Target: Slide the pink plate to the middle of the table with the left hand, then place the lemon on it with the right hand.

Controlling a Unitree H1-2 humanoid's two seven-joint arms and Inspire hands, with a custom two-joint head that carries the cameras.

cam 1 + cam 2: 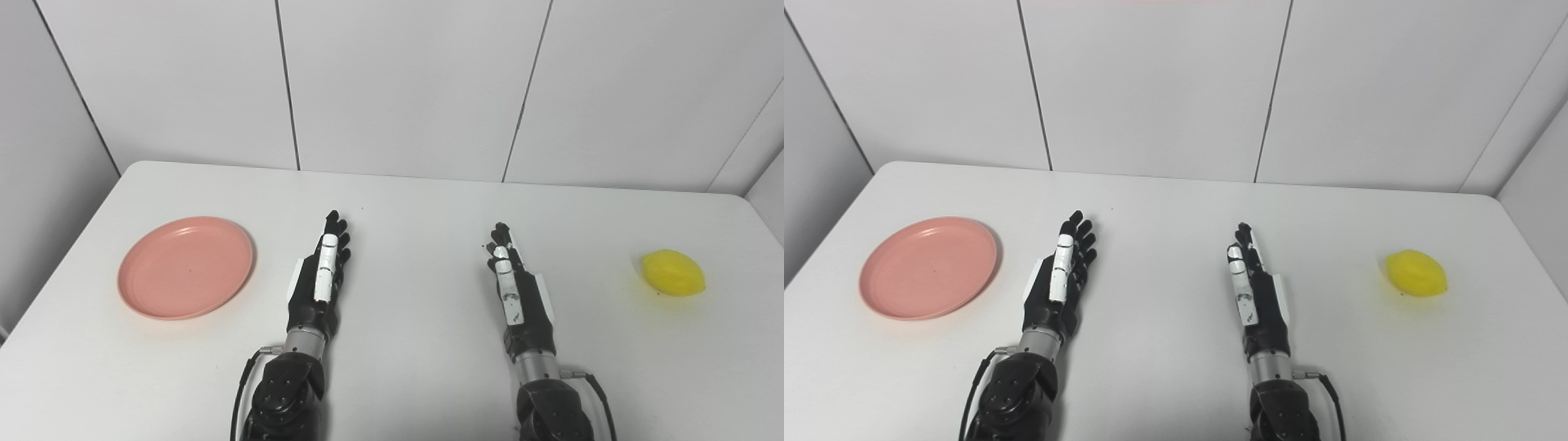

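While both arms reach in from the near edge of the white rectangular table (416, 202), neither hand has hold of anything. The left hand (321, 275), black with white plates along its fingers, lies stretched forward over the table left of the middle, fingers extended, close together and pointing toward the far edge. The right hand (514, 282), built the same way, is stretched out right of the middle, fingers likewise straight and empty. Whether either palm touches the tabletop cannot be told from these views.

The round, shallow pink plastic plate (185, 267) sits flat near the left edge of the table, about halfway between the near and far edges, apart from the left hand and with nothing on it. The yellow lemon (672, 272), oval with a slightly pointed end, lies on its side near the right edge of the table, well apart from the right hand. Both the plate and the lemon are far from the middle of the table, which lies between the two hands.
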